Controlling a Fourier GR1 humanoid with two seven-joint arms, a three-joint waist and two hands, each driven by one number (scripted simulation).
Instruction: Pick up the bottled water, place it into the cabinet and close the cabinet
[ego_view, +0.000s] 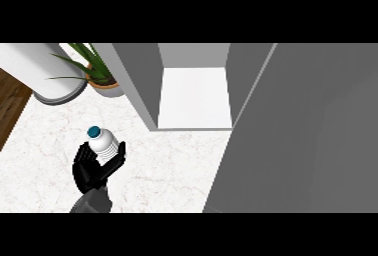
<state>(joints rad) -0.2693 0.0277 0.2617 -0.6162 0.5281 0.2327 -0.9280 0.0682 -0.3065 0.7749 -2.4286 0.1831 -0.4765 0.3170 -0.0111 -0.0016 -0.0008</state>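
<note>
Directly below, seen from the robot's head, a white marbled surface (170, 170) fills the left and lower middle of the view. On its left part, the left hand (92, 167) comes up from the lower edge on a grey forearm, its black fingers and thumb curled round the bottled water (102, 145). That bottle is pale and ribbed, with a blue-green cap, and it stands upright in the hand, short of the cabinet. Further back, the grey cabinet (193, 95) stands open, showing a bare white shelf inside. Its wide grey door (303, 135) swings out across the right side of the view. At the back left sit a potted plant (100, 75) and a white cylinder (46, 70), just beside each other.
</note>
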